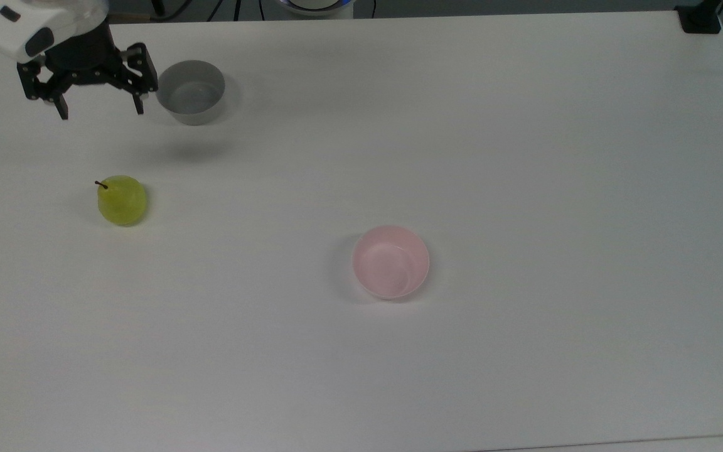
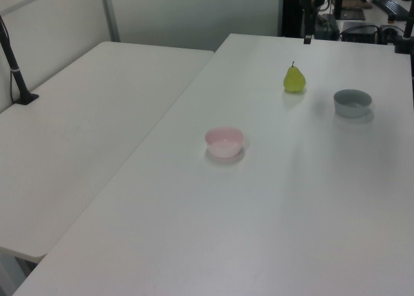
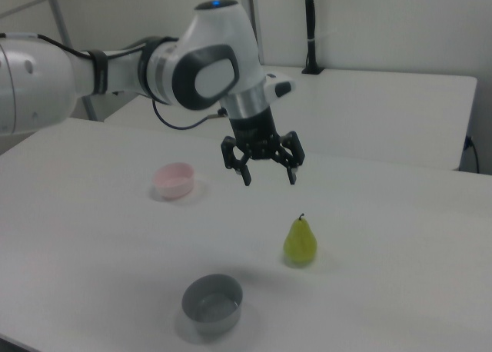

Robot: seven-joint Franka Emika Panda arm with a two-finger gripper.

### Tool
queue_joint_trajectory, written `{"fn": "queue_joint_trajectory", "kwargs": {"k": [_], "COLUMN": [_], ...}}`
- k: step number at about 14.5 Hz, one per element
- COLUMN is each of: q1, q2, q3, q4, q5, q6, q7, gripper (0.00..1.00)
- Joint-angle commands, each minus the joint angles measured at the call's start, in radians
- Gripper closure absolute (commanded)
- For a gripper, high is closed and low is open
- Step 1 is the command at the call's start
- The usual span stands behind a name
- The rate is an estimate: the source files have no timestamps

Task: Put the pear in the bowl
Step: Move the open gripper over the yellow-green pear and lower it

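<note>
Pear [image 1: 122, 200] upright, w/ end effector [image 1: 101, 113] spread wide above.

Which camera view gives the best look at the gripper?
The right view: the gripper shows whole, open, in the air above the pear, with the arm behind it. The top view sees it from above, open, beside the grey bowl. The left view catches it at the top edge, against dark clutter.
</note>
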Motion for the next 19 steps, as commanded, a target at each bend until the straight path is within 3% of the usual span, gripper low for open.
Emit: {"fn": "queue_joint_trajectory", "kwargs": {"k": [1,6,9,16,17,18,19], "q1": [-0.006,-0.027,-0.028,-0.028,-0.028,-0.028,-0.028], "q2": [-0.004,0.084,0.13,0.217,0.217,0.217,0.223], "q3": [-0.043,-0.046,-0.045,-0.04,-0.039,-0.039,-0.039], "q4": [-0.115,-0.113,-0.112,-0.109,-0.11,-0.11,-0.109], "q5": [0.067,0.109,0.181,0.181,0.179,0.179,0.181], "q6": [0.155,0.231,0.299,0.365,0.365,0.365,0.365], "q7": [-0.002,0.043,0.073,0.074,0.074,0.073,0.073], "gripper": [0.0,0.0,0.0,0.0,0.03,0.14,0.4]}}
